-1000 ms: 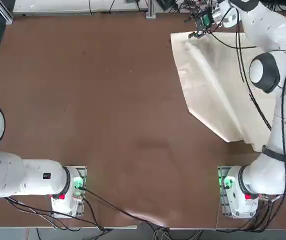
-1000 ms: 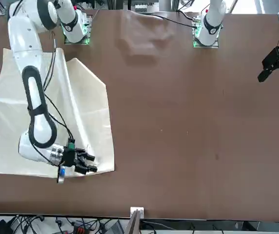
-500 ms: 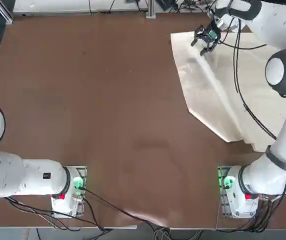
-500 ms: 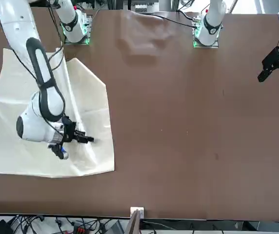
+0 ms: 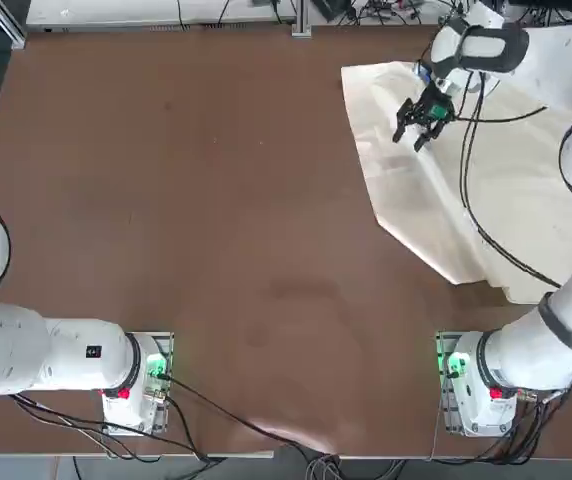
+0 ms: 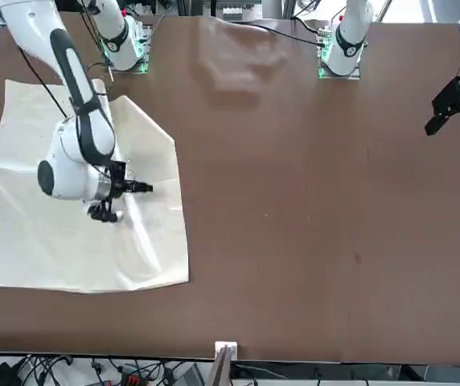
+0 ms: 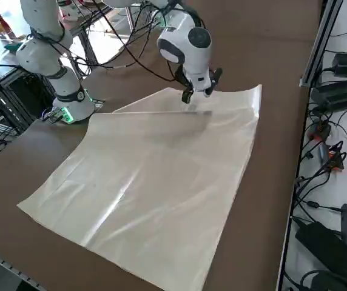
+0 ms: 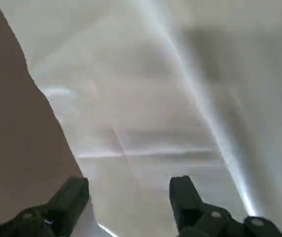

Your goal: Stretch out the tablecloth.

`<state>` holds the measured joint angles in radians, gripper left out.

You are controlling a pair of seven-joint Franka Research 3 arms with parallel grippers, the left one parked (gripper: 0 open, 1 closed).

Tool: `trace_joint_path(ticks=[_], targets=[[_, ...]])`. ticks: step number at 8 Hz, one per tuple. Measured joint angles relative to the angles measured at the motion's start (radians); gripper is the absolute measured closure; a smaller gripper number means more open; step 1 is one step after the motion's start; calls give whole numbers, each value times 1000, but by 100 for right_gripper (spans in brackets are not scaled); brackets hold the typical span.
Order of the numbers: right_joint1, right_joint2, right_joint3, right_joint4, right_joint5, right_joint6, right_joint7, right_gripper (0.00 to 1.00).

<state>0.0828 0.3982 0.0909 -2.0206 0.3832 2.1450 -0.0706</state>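
Note:
The tablecloth is a cream sheet on the far right part of the brown table, also seen in the front view and the right side view. Its edge toward the table's middle lies doubled over in a long flap with soft creases. My right gripper hovers over the cloth's far part, a little in from that edge. In the right wrist view the gripper is open with nothing between its fingers, and the cloth lies below beside bare table.
The brown table stretches wide to the left of the cloth. Past the table's far edge lie cables and power bricks behind a metal rail. Both arm bases stand at the near edge.
The right gripper has left the cloth's far corner and come toward the robot over the sheet, still open. The cloth lies as before.

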Motion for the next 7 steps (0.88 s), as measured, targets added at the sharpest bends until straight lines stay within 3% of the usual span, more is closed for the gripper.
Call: trace_joint_path(ticks=[3, 7], targets=[[46, -114, 0, -193, -93, 46, -125, 0], [116, -213, 1, -341, -212, 86, -383, 0]])
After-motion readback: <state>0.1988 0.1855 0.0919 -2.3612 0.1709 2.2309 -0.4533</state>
